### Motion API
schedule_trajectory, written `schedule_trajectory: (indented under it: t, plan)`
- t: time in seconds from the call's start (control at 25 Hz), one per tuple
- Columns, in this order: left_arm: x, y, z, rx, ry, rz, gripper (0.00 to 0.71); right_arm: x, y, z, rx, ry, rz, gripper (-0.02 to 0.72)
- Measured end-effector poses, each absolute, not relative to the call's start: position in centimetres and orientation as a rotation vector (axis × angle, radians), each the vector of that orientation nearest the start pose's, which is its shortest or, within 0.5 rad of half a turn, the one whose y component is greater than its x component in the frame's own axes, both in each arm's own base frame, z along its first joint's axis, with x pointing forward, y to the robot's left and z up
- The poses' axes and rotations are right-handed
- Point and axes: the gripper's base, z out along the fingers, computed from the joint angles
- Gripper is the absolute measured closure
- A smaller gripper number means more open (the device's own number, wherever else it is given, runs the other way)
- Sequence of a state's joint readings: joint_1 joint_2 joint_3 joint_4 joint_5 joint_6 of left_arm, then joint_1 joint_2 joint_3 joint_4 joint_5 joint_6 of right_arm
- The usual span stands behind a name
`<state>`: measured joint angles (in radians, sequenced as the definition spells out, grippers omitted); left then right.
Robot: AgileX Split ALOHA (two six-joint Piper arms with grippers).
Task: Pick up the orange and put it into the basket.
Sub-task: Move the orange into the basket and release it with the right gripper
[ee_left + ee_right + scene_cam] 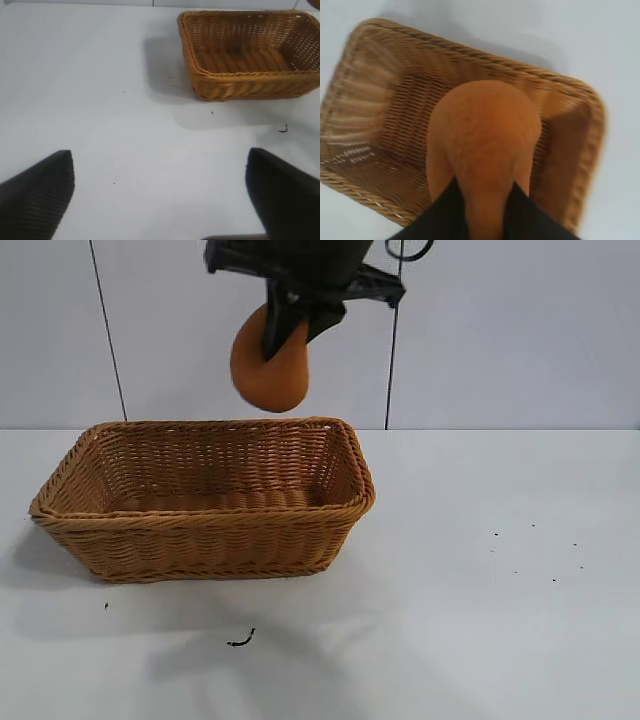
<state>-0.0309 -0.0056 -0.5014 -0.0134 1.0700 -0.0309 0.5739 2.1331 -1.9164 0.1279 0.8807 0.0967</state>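
Note:
The orange [268, 365] hangs in the air above the basket [205, 530], pinched at its narrow top by my right gripper [285, 325], which is shut on it. From the right wrist view the orange [485, 140] fills the middle, with the basket's woven floor [385, 130] straight below it and the black fingertips [442, 215] squeezing its neck. My left gripper [160, 195] hovers open over bare table, well away from the basket [250, 85], with nothing between its fingers.
The basket stands on a white table [500, 620] in front of a white wall. A small dark scrap [240, 641] lies in front of the basket, and tiny specks [555, 579] dot the table at the right.

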Motion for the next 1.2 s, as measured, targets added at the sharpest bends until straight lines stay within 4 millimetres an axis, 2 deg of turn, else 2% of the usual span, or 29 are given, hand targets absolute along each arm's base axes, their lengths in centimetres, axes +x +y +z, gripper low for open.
schedule_trajectory:
  t: [0.12, 0.28, 0.44, 0.56, 0.64, 0.68, 0.8, 0.84, 0.88, 1.0, 1.2]
  plan:
    - [-0.6, -0.1, 27.7, 0.001, 2.047, -0.055, 0.044, 40.4, 28.4, 22.3, -0.546, 2.602, 0.406, 0.651]
    - [-0.6, -0.1, 27.7, 0.001, 2.047, -0.055, 0.044, 40.9, 29.2, 18.0, -0.534, 2.678, 0.410, 0.651]
    - [-0.6, -0.1, 27.7, 0.001, 2.047, -0.055, 0.044, 41.2, 29.5, 15.7, -0.533, 2.705, 0.399, 0.651]
    - [-0.6, -0.1, 27.7, 0.001, 2.047, -0.055, 0.044, 41.2, 29.5, 15.6, -0.547, 2.692, 0.397, 0.647]
    - [-0.6, -0.1, 27.7, 0.001, 2.047, -0.055, 0.044, 41.3, 29.6, 15.6, -0.560, 2.686, 0.396, 0.587]
    - [-0.6, -0.1, 27.7, 0.001, 2.047, -0.055, 0.044, 41.2, 29.5, 15.6, -0.562, 2.691, 0.394, 0.519]
    - [-0.6, -0.1, 27.7, 0.001, 2.047, -0.055, 0.044, 41.1, 29.5, 15.7, -0.577, 2.708, 0.387, 0.240]
    - [-0.6, -0.1, 27.7, 0.001, 2.047, -0.055, 0.044, 41.1, 29.5, 15.9, -0.590, 2.713, 0.384, 0.163]
    - [-0.6, -0.1, 27.7, 0.001, 2.047, -0.055, 0.044, 41.1, 29.5, 16.2, -0.602, 2.718, 0.381, 0.117]
    - [-0.6, -0.1, 27.7, 0.001, 2.047, -0.055, 0.044, 41.3, 29.8, 18.0, -0.628, 2.709, 0.386, 0.069]
    - [-0.6, -0.1, 27.7, 0.001, 2.047, -0.055, 0.044, 41.8, 29.8, 22.7, -0.659, 2.668, 0.347, 0.060]
